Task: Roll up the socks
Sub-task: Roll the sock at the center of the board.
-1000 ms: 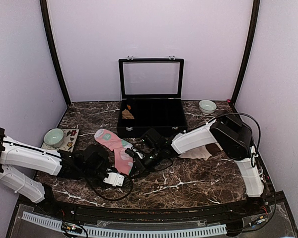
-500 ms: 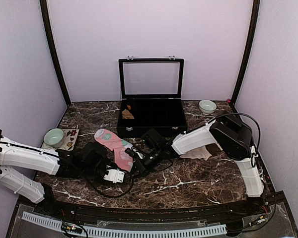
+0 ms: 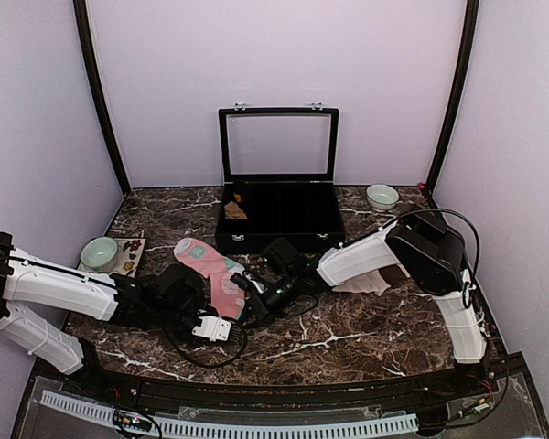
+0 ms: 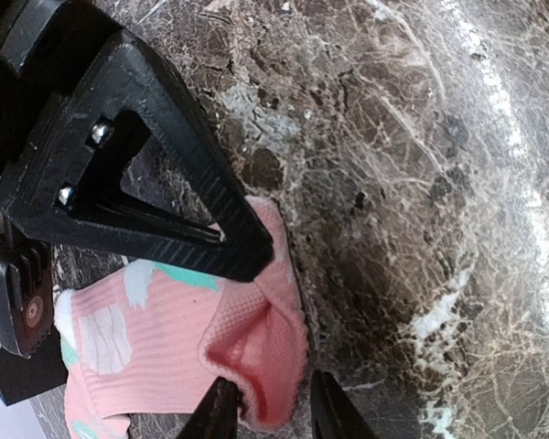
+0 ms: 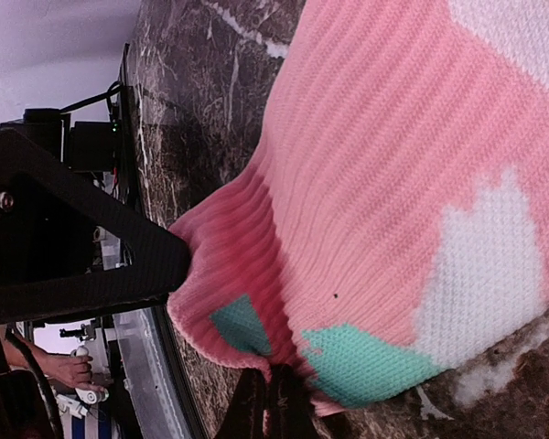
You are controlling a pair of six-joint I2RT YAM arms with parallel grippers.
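The pink sock (image 3: pixel 210 267) with mint-green and white patches lies flat, left of centre, its cuff end nearest me. My right gripper (image 3: pixel 248 306) is shut on the cuff's edge; its wrist view shows the fingers (image 5: pixel 273 407) pinching the pink fabric (image 5: pixel 393 183). My left gripper (image 3: pixel 223 321) is low at the same end, open. Its fingertips (image 4: pixel 274 416) straddle the lifted cuff (image 4: pixel 256 338), and the left one touches it. The cream-beige sock (image 3: pixel 364 282) lies partly hidden under my right arm.
An open black case (image 3: pixel 279 218) stands at the back with a small tan-brown bundle (image 3: pixel 235 210) inside. A mint bowl (image 3: pixel 99 252) sits on a card at the left, and a second bowl (image 3: pixel 382 196) at the back right. A black cable (image 3: pixel 300 306) lies near the right gripper.
My left gripper is in about the same place, open slightly wider. The right gripper has kept its hold and barely moved.
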